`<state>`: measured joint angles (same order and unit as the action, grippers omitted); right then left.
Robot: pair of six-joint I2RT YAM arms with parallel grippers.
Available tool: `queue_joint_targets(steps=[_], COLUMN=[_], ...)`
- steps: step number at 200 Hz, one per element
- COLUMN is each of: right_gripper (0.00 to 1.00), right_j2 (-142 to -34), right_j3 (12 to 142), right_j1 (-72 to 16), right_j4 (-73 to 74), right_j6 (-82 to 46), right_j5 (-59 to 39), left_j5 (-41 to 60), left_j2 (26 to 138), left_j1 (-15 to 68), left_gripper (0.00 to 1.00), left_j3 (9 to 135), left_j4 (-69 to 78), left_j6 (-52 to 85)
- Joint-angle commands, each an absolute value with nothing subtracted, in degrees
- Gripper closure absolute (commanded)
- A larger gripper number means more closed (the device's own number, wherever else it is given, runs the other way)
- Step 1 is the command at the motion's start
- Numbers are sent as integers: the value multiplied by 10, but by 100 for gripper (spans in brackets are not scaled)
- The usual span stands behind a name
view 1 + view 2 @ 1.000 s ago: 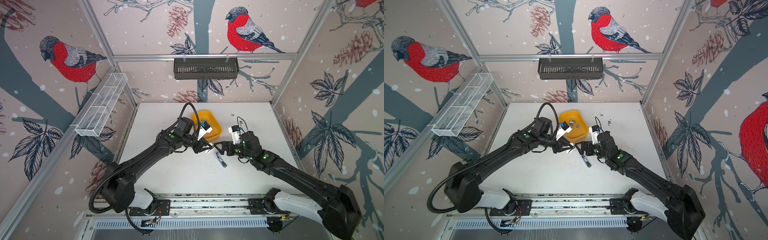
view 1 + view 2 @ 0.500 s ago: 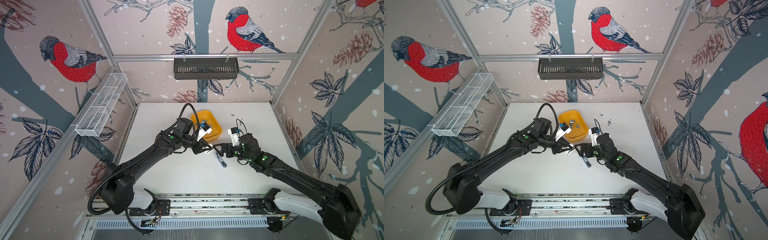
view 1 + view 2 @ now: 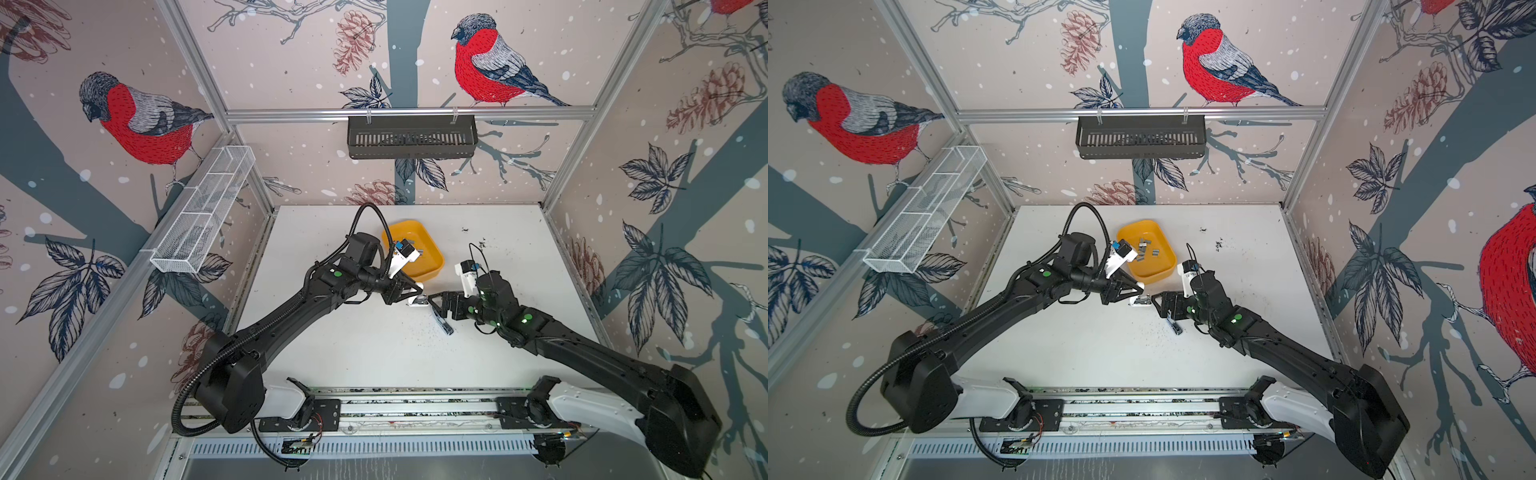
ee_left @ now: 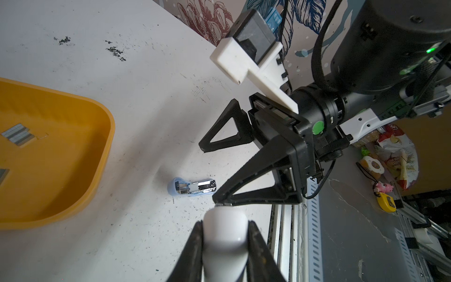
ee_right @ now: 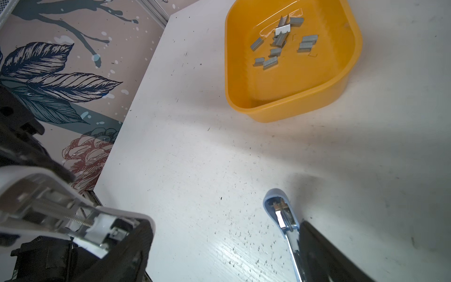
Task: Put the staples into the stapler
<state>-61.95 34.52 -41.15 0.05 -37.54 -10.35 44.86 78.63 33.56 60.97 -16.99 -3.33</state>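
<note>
In both top views my left gripper (image 3: pixel 409 292) is clamped narrow on the white stapler (image 3: pixel 417 301) above the middle of the table (image 3: pixel 374 353). The right gripper (image 3: pixel 436 306) is spread wide just beside it. The yellow tray (image 3: pixel 1154 277) behind them holds the staples (image 3: pixel 1145 252).

Left wrist: 2 black fingers (image 4: pixel 196 244) pinch the white stapler (image 4: pixel 224 244) on both sides. The right gripper (image 4: pixel 207 172) gapes facing me, with 1 tip right at the stapler's end; I cannot tell whether it touches. A small blue and chrome stapler (image 4: pixel 192 188) lies on the table between the tray (image 4: pixel 102 151) and that claw.

Right wrist: about 12 staples (image 5: pixel 278 44) lie loose in the tray (image 5: pixel 288 109). The white stapler (image 5: pixel 73 212) shows its open spring channel, and the blue stapler (image 5: pixel 280 210) lies partly under 1 finger (image 5: pixel 324 254).
</note>
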Motion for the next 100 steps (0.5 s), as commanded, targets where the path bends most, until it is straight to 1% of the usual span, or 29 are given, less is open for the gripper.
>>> queue_joint_targets(steps=[1, 62, 100], right_gripper=[6, 6, 6], right_j2=[-624, -646, -670], right_j3=[345, 351, 370], right_j1=[-419, -451, -474], right_j4=[3, 10, -2], right_j6=[-365, -343, -327], right_j5=[-108, -120, -106], left_j5=[470, 479, 482], left_j2=[782, 780, 783], left_j1=[332, 325, 324], left_gripper=[96, 97, 97], left_j3=[608, 604, 605], left_j4=[-129, -121, -124], left_j6=[-27, -23, -25])
